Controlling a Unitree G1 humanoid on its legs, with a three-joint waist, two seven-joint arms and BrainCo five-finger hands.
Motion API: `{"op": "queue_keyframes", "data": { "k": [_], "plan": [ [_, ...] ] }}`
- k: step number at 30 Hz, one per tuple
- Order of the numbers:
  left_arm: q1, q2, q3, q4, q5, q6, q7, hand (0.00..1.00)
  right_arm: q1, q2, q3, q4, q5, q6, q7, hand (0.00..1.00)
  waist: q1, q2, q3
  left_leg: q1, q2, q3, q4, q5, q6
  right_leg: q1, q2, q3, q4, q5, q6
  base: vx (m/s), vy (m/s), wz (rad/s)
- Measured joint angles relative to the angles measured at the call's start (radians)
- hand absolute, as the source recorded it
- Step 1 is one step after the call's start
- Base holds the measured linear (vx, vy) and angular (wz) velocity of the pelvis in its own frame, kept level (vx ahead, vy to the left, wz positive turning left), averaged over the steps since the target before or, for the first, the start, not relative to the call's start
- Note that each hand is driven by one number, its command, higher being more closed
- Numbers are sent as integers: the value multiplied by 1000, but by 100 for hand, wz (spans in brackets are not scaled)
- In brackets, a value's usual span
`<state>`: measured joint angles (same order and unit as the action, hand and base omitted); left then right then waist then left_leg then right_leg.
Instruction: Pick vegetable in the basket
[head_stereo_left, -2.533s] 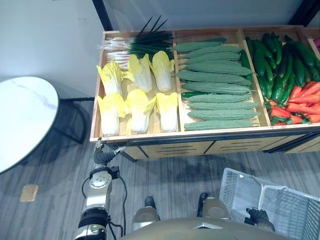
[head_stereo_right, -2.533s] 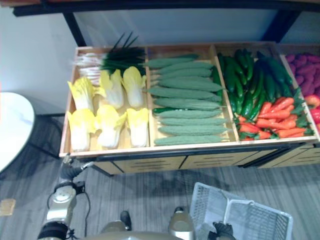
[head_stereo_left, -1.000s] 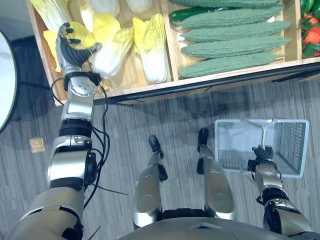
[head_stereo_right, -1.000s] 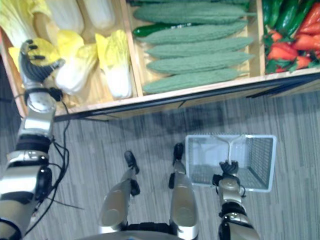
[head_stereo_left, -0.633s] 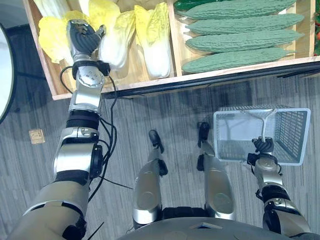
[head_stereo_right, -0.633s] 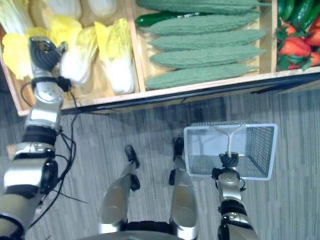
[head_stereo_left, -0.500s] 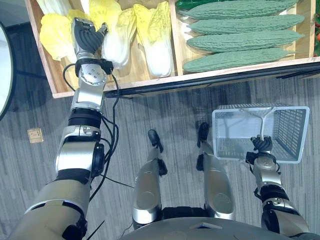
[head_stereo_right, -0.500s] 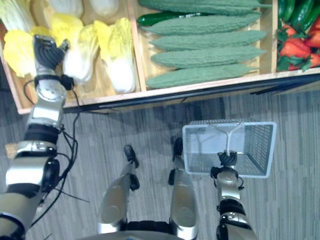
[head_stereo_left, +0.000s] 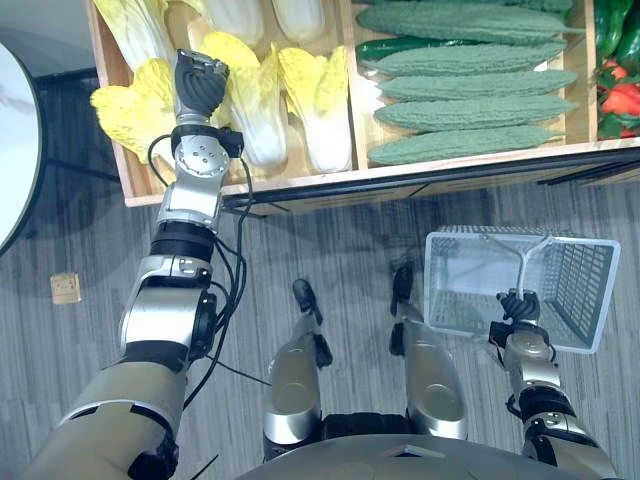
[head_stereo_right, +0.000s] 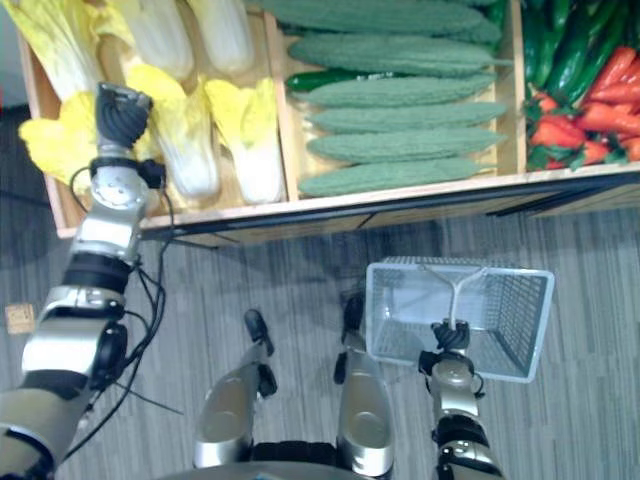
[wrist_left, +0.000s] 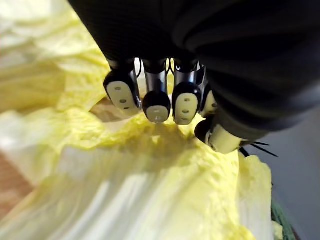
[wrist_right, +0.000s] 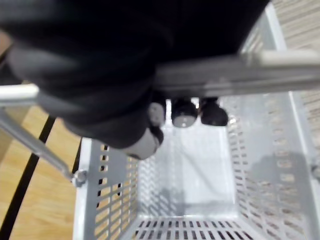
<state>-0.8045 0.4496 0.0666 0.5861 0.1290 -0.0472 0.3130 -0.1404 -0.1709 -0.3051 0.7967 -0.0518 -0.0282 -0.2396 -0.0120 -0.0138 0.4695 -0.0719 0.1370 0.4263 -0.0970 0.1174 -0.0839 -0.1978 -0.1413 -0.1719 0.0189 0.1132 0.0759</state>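
Fingers (wrist_left: 156, 102) of my left hand (head_stereo_left: 200, 85) curl empty over a cabbage (wrist_left: 150, 175), poised to grasp; my right hand (head_stereo_right: 449, 338) grips the basket (head_stereo_right: 520, 315) handle, keeping it ready.

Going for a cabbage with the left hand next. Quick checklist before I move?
1. The left hand is over the cabbage: ok.
2. Cabbage gripped: not ok; the fingers are curled above the leaves, holding nothing.
3. The right hand grips the basket handle: ok.
4. The basket is empty and open upward: ok.
5. Carry path from the stand to the basket: ok.
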Motion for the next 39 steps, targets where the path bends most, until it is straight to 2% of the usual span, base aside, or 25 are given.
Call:
{"op": "queue_keyframes", "data": {
  "k": [2,6,7,12,17,20,22,26,30,35,39],
  "plan": [
    [64,0,3,-27,0,0,-1,100,28,14,0,23,0,0,6,100,-1,1,-49,17,-1,0,0,-4,-5,25,4,-4,-16,0,0,83,2,3],
    [148,1,15,-79,0,0,-2,100,88,17,-8,31,-1,4,22,100,-2,6,-110,61,-1,0,0,-8,-10,74,7,-8,-20,-12,-1,69,-8,1],
    [177,1,19,-93,0,0,-3,0,111,16,-9,31,-1,6,25,100,-4,9,-143,62,1,0,-1,-11,-12,75,8,-8,-20,-15,-1,40,-13,1],
    [265,-2,22,-98,6,1,-6,0,146,16,-25,46,8,11,42,100,-26,20,-190,91,1,1,-3,-25,-14,102,8,-8,-20,-32,7,-8,0,-1],
    [284,-13,22,-98,25,25,-8,0,146,19,-25,46,9,11,42,100,-30,23,-194,86,2,6,-7,-29,-10,100,6,-1,-37,-28,14,-17,-8,-4],
    [286,-13,20,-97,62,36,-7,0,139,19,-25,45,9,11,42,100,-33,22,-196,54,-1,6,-6,-25,-16,66,0,19,-45,-10,25,30,-6,-7],
    [284,-15,8,-82,84,44,-5,0,114,19,-25,46,10,12,40,100,-39,20,-195,4,-6,8,-1,-5,-2,16,1,28,-56,28,11,60,-6,-6],
    [256,-25,3,-39,90,56,-4,0,99,20,-27,46,10,13,38,100,-48,17,-193,-15,-13,13,-1,-2,1,-4,4,34,-57,33,8,66,-2,-3],
    [192,-28,4,-11,90,62,-1,0,91,25,-27,43,10,8,33,100,-47,9,-180,-15,-13,28,-1,-6,0,-13,4,52,-57,33,8,34,-4,-11],
    [127,-27,8,6,90,62,0,0,48,24,-27,40,12,0,19,100,-50,4,-123,-32,-13,39,-2,-15,-4,-42,1,71,-52,31,16,-5,-9,-8],
    [107,-18,11,48,90,63,0,0,39,24,-28,24,31,-1,8,100,-53,3,-102,-48,-13,52,-1,-6,7,-65,3,82,-52,45,9,50,-4,-7]
  ]
}}
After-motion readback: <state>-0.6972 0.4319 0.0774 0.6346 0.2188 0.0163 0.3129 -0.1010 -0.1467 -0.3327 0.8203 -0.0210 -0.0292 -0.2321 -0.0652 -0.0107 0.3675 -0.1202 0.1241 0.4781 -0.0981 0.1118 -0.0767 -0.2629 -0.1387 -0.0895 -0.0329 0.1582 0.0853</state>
